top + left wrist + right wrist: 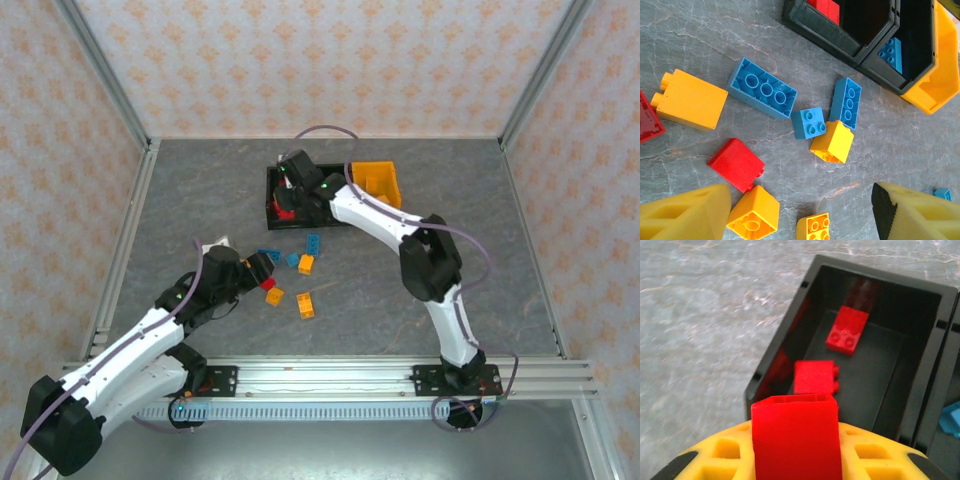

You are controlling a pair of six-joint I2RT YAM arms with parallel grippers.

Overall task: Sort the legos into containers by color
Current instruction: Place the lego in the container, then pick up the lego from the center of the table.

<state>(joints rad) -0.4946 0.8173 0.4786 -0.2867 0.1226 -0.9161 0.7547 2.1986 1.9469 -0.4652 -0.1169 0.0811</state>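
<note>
Right wrist view: a red brick (795,440) is seen clamped between the yellow fingers of the right gripper (795,457), poised over the open top of the left black bin (787,330). It is held there, it may be judged, because two red bricks (846,330) already lie on that bin's floor, so this compartment is marked out for red. A blue brick (951,421) is glimpsed in the neighbouring black bin, so the colours are being kept apart. Release into the bin is judged to be the step in hand; it has not yet been done.

In the left wrist view, the left gripper (800,215) is shown with its fingers (685,215) spread wide and nothing between them, hung above the loose legos on the grey table (715,30). An orange-yellow brick (753,215) and a red block (736,164) lie nearest the fingers; a long blue brick (762,94), a small blue brick (809,122) and a large orange-yellow block (690,100) are scattered further off. The open stance is judged to be readiness for a pick. The orange-yellow bin (935,75) is found at the row's right end.
</note>
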